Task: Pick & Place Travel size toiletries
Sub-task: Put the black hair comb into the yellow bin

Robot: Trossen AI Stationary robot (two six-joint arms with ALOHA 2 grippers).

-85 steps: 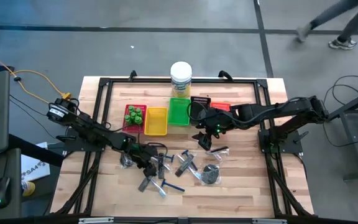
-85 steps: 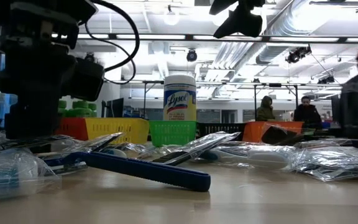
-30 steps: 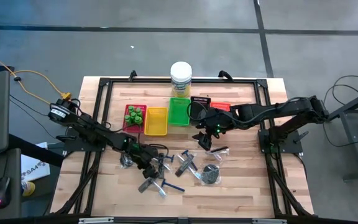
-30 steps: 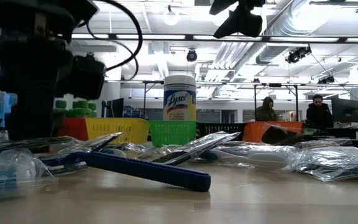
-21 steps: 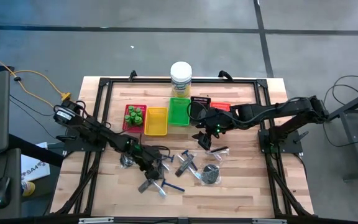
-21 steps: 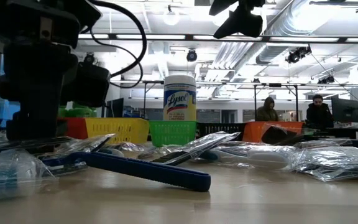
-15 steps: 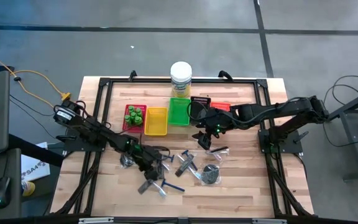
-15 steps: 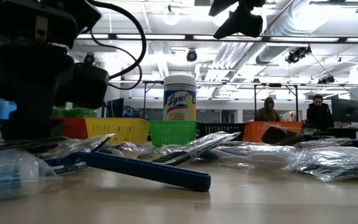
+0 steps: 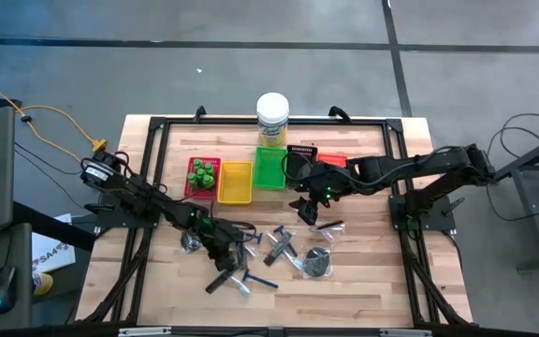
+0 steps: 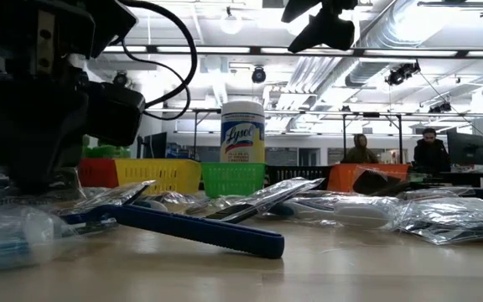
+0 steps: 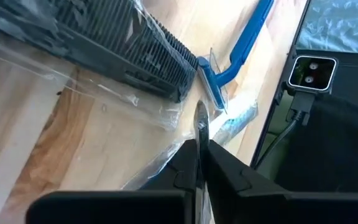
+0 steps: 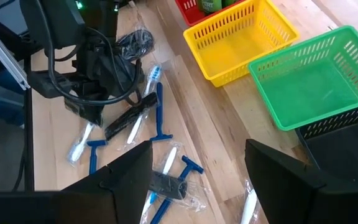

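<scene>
The travel size toiletries lie scattered on the wooden table: blue razors [image 9: 260, 281], clear-sleeved sticks [image 12: 132, 127], a dark bundle [image 9: 318, 262] and a grey comb in a clear wrapper [image 9: 219, 280]. Green pots [image 9: 202, 172] sit in the red tray. My left gripper [image 9: 225, 262] is low over the left part of the pile, shut on the comb's wrapper [image 11: 166, 112]. My right gripper [image 9: 307, 213] hangs open above the table's middle, holding nothing. My left gripper pinches a thin edge of clear wrapper [image 11: 199, 119] between its two fingertips, just beside the grey comb's end [image 11: 179, 81]. The fingers slant down onto it from the table's left. The comb and the wrapper's other parts lie on the table.
Yellow [image 9: 236, 183], green [image 9: 270, 167], black [image 9: 302, 153] and orange [image 9: 333, 161] trays stand in a row at the back, with a tall white-lidded jar [image 9: 272, 117] behind them. A razor head [image 11: 213, 87] lies close to my left fingertips. People are far off in the room.
My left gripper has shut on the wrapper and tipped a little further down, moving slightly across the table. The wrapped grey comb has turned slightly on the table.
</scene>
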